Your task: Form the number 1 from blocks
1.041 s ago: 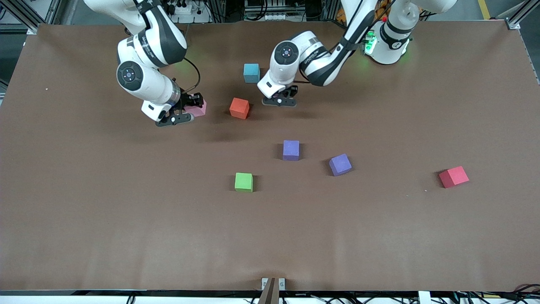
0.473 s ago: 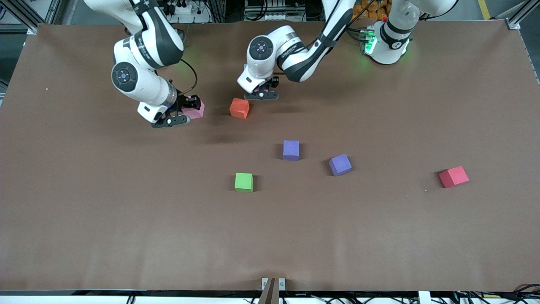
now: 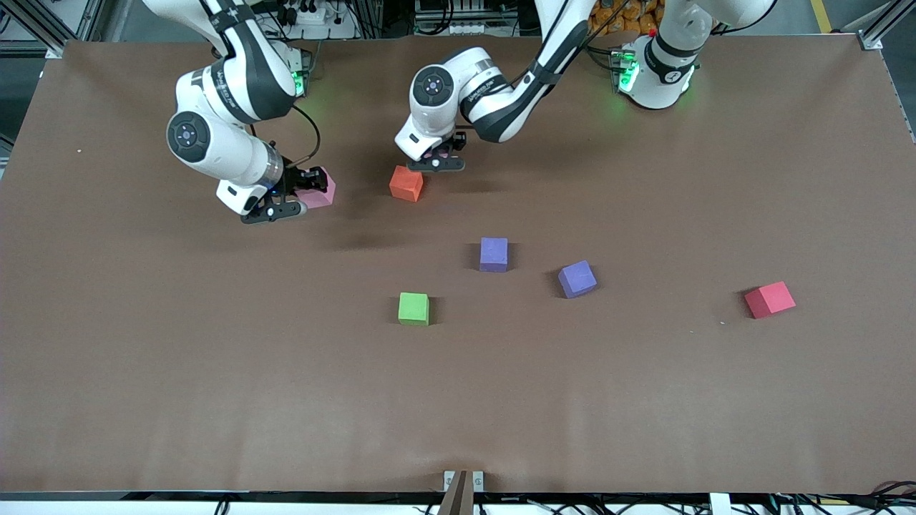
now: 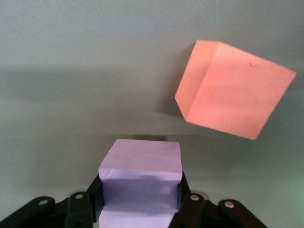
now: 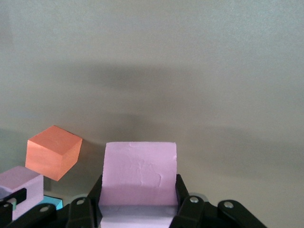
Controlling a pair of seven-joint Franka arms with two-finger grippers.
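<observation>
Left claw (image 3: 438, 162) is clenched on a pink block (image 4: 141, 176), which I see between its fingers in the left wrist view; it hangs low over the table (image 3: 644, 400), just beside the orange block (image 3: 406, 183) and on that block's robot-base side. Right claw (image 3: 286, 198) grasps the other pink block (image 3: 315, 191), well above the table, toward the right arm's end from the orange block.

In the right wrist view I catch a sliver of the light blue block (image 5: 47, 203) under the left claw; the front view hides it.

Loose on the table, nearer the front camera, lie the green block (image 3: 413, 308), one purple block (image 3: 494, 254), a second purple block (image 3: 577, 278) turned at an angle, and, well apart toward the left arm's end, the red block (image 3: 769, 299).

My judgement: the figure is barely begun. What the coming move turns on is that the orange block sits between my two carried pink blocks, with the left claw the closer one, so either can be set against it to start the stroke.
</observation>
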